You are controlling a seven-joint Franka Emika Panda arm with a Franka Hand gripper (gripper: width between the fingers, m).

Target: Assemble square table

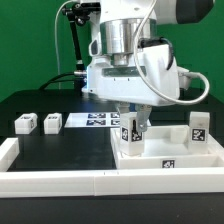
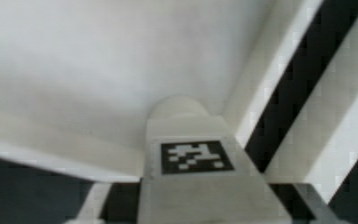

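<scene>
The square table slab (image 1: 170, 152) is a white rimmed plate at the front on the exterior view's right. One leg block (image 1: 199, 128) stands upright on its front right corner. My gripper (image 1: 131, 120) reaches straight down over the slab's left part and is shut on another marker-tagged leg block (image 1: 129, 133), holding it upright on the slab. In the wrist view this leg block (image 2: 194, 150) fills the middle between my jaws (image 2: 197, 205), with the slab's white face (image 2: 87, 80) behind it. Two more leg blocks (image 1: 24, 123) (image 1: 52, 122) lie on the black table at the left.
The marker board (image 1: 92, 120) lies flat behind the slab, beside the arm's base. A long low white barrier wall (image 1: 60, 182) runs along the front edge and up the left side. A black stand with cables (image 1: 72, 40) rises at the back.
</scene>
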